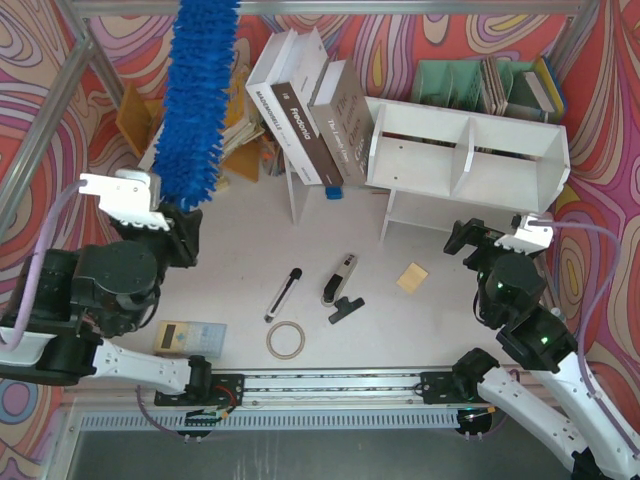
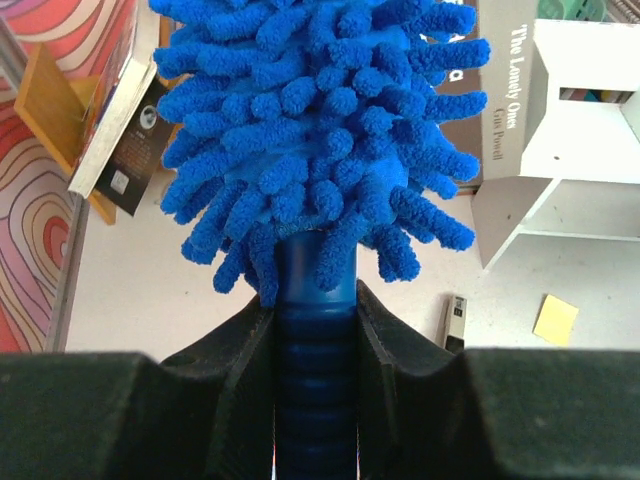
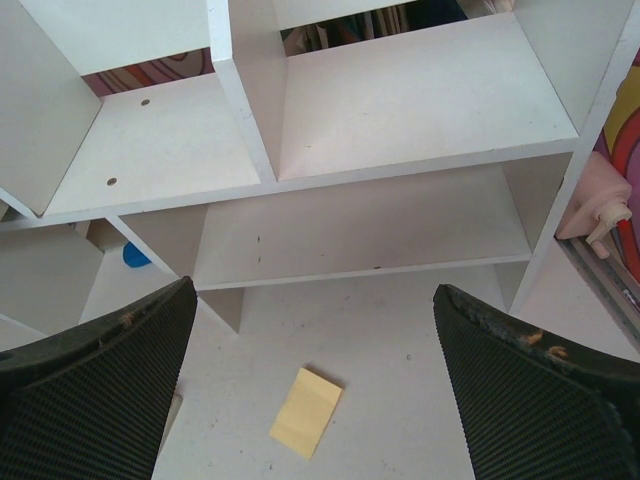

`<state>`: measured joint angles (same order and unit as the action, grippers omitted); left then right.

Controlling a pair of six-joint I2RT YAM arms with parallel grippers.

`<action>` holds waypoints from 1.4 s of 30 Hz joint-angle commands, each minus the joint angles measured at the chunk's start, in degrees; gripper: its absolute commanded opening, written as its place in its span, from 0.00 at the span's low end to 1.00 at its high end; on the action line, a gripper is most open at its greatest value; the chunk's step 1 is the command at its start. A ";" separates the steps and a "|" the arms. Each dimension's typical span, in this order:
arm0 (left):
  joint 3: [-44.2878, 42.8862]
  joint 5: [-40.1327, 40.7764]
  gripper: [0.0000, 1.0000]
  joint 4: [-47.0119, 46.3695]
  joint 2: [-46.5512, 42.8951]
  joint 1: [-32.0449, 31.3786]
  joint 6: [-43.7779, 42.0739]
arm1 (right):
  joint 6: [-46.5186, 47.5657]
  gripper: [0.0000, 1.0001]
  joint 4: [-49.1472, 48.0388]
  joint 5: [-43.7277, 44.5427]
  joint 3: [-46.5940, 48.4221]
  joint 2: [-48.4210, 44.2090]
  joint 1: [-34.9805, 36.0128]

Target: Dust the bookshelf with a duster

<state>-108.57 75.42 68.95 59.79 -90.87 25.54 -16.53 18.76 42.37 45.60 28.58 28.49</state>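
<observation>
- While the left gripper [image 2: 317, 300] is clenched on the slim, ribbed blue plastic handle of the long, bright blue, shaggy microfibre duster [image 1: 200, 90], the fluffy head stands upright above the left side of the white table [image 1: 240, 270], touching no board.
- The wide white two-tier board bookshelf [image 1: 470, 155] sits at the far right, well apart from the duster, with a stack of leaning hardback books [image 1: 310, 110] between them.
- The right gripper [image 3: 315, 385] hangs just in front of the shelf's lower tier, jaws spread wide and gripping nothing; a small yellow sticky-note pad [image 3: 305, 412] lies on the table below it.
- Judged from this, the step in hand is carrying the duster to the shelf; no dusting contact is made yet.
- The next move calls for swinging the head rightward and tipping it down so the strands brush the top board and the divided compartments, while clearing the leaning books.
</observation>
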 commanded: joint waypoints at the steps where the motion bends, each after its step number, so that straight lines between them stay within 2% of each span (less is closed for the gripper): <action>1: 2.73 1.62 0.00 8.25 -1.47 0.40 9.22 | 0.10 0.89 -0.50 -0.04 -0.23 0.29 -0.11; 5: 3.57 0.29 0.00 19.56 -1.96 1.72 20.58 | -0.12 0.89 -0.40 -0.18 -0.24 0.38 -0.06; 8: 6.47 -0.86 0.00 23.99 -3.62 2.63 27.52 | -0.16 0.89 -0.40 -0.31 -0.11 0.58 -0.10; 16: 17.24 -6.94 0.00 21.80 -8.70 3.37 31.76 | -0.21 0.90 -0.14 -0.45 -0.12 0.85 -0.12; 23: 23.77 -12.52 0.00 25.07 -11.40 3.59 39.01 | -0.21 0.89 -0.13 -0.44 -0.07 0.69 -0.10; 27: 28.13 -15.13 0.00 22.74 -12.38 3.67 39.46 | -0.33 0.89 -0.05 -0.35 -0.08 0.60 -0.09; 36: 36.99 -21.23 0.00 11.89 -13.97 3.89 33.96 | -0.55 0.89 0.26 -0.07 -0.03 0.51 -0.08; 42: 41.57 -25.30 0.00 8.54 -14.27 5.00 33.21 | -0.63 0.89 0.45 0.10 0.02 0.51 -0.04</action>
<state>-69.58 51.70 81.62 46.19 -86.76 60.20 -16.78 18.79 41.91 45.60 29.32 28.49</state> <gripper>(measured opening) 0.343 0.894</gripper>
